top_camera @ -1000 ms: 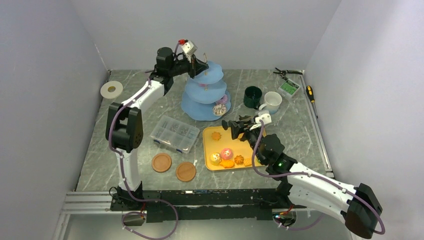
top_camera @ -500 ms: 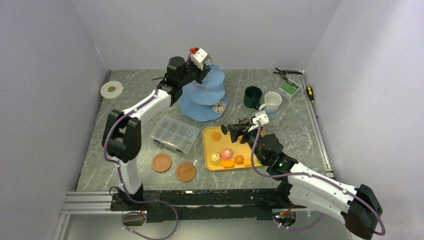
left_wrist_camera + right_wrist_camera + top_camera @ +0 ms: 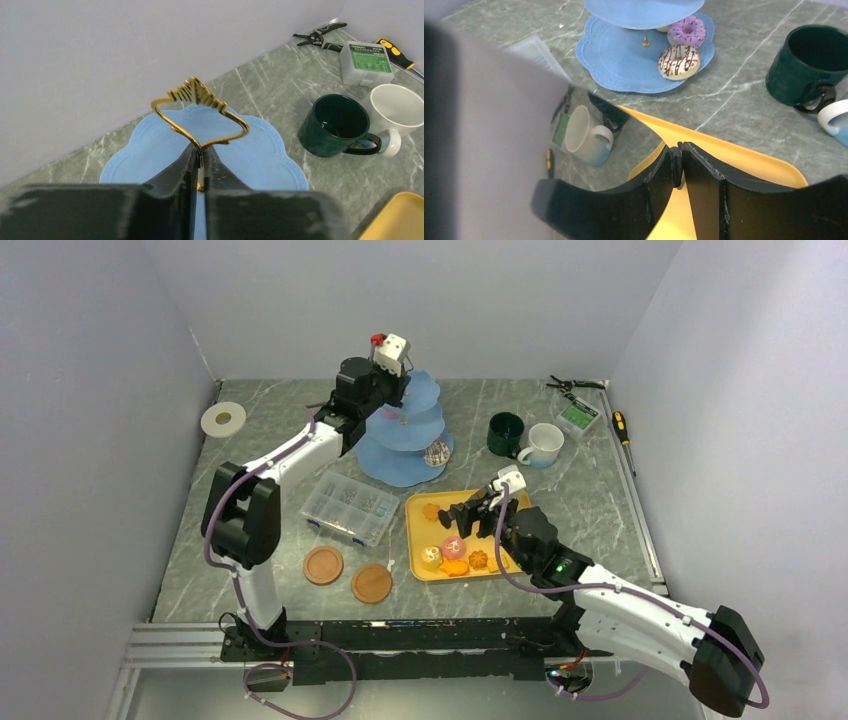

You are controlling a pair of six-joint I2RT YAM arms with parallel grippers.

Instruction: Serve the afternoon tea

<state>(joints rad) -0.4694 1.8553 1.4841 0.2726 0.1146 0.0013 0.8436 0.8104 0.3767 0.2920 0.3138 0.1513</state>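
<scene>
Atop the stand (image 3: pixel 395 466), left fingers (image 3: pixel 175 173) clenched on its gold loop (image 3: pixel 196 91); right fingers (image 3: pixel 485 510) open above the yellow tray.

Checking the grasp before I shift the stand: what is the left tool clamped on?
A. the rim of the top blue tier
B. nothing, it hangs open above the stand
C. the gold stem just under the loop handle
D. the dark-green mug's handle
C: the left wrist view shows the left tool shut on the gold stem just below the gold loop of the light-blue three-tier stand. The dark-green mug stands apart from it.
</scene>
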